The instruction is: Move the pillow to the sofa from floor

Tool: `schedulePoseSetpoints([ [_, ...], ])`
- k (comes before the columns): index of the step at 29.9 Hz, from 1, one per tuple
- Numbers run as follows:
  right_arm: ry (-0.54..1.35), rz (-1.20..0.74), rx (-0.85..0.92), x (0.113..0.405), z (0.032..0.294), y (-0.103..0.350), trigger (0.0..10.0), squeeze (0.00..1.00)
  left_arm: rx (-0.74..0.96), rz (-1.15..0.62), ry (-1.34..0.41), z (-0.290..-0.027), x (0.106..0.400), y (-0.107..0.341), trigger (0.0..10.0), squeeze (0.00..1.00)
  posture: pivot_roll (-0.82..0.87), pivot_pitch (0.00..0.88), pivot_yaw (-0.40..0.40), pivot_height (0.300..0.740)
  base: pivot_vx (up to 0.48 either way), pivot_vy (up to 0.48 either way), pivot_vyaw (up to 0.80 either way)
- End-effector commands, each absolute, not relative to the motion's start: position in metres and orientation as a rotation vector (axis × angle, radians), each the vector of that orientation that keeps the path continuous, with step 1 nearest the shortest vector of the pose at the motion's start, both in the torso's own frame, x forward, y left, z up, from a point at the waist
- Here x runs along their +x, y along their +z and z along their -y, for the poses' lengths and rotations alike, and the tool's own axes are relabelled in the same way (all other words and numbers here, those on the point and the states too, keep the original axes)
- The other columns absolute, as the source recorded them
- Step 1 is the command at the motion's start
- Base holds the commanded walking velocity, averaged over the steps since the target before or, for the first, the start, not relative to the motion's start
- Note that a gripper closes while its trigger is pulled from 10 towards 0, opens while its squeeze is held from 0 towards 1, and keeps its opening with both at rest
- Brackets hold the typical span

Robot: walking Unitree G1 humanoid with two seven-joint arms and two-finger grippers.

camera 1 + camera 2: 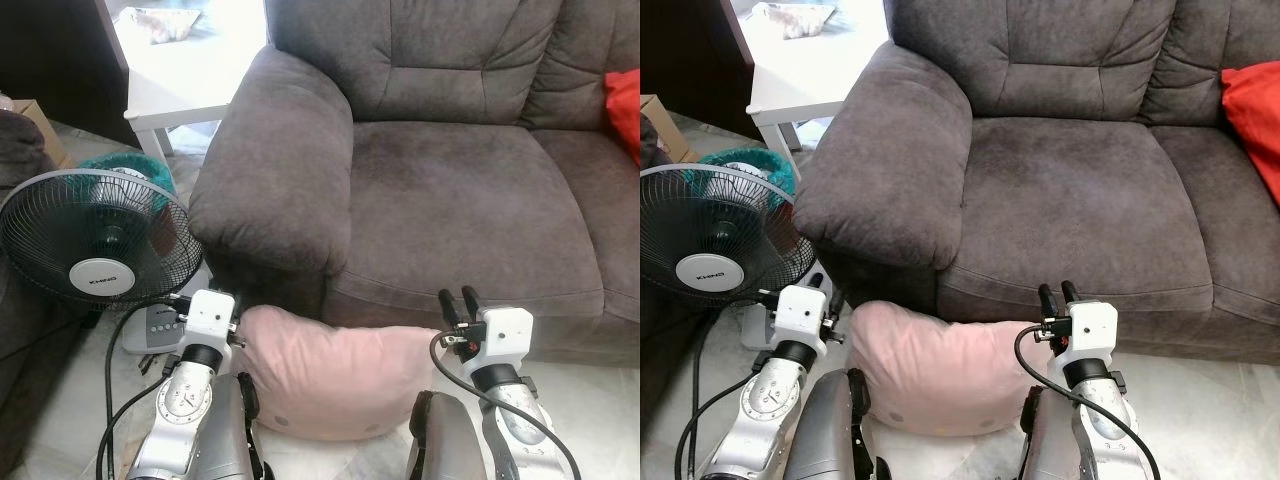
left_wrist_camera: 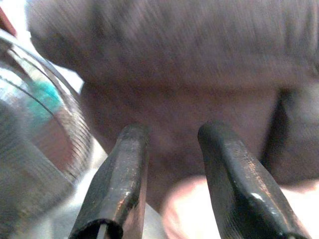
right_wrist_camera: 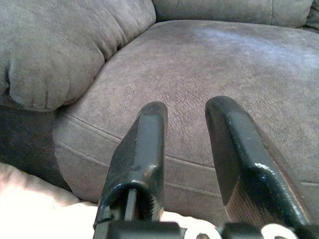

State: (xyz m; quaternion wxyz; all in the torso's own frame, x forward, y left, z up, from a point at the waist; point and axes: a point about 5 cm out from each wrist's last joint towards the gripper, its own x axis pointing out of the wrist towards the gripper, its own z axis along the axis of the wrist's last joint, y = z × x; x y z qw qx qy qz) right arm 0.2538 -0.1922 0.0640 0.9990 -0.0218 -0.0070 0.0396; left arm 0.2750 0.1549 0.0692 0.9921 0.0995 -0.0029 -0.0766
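A pale pink pillow (image 1: 330, 380) lies low in front of the grey sofa (image 1: 450, 200), against its base below the left armrest (image 1: 275, 170). It sits between my two forearms; I cannot tell whether it rests on the floor. My left gripper (image 2: 174, 132) is at the pillow's left top corner, pointing at the armrest, open and empty. My right gripper (image 1: 456, 297) stands at the pillow's right top corner with its fingers pointing up towards the seat cushion, open, with nothing between them.
A black standing fan (image 1: 95, 245) is close on the left, its cable trailing on the floor by my left arm. Behind it are a teal basket (image 1: 130, 165) and a white table (image 1: 180, 70). A red cushion (image 1: 625, 105) lies on the sofa's right end.
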Motion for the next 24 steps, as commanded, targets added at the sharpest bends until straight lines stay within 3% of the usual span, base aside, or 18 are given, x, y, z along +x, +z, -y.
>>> schedulePoseSetpoints([
  [1,0.077,-0.011,-0.042,0.254,0.193,0.060,10.0,0.00,0.183,-0.052,-0.190,-0.151,0.275,0.060,10.0,0.00,0.07,0.092,-0.009,0.497,0.000,0.000,0.00],
  [20,0.067,0.002,-0.038,0.256,0.195,0.062,10.0,0.00,0.142,-0.215,-0.123,-0.165,0.295,0.035,10.0,0.00,0.05,0.075,-0.011,0.497,0.000,0.000,0.00],
  [21,0.068,0.007,-0.041,0.258,0.196,0.064,10.0,0.00,0.138,-0.243,-0.113,-0.166,0.300,0.033,10.0,1.00,0.05,0.070,-0.015,0.497,0.000,0.000,0.00],
  [24,0.069,0.013,-0.046,0.260,0.196,0.066,10.0,0.00,0.138,-0.264,-0.112,-0.167,0.303,0.031,10.0,1.00,0.04,0.067,-0.017,0.497,0.000,0.000,0.00],
])
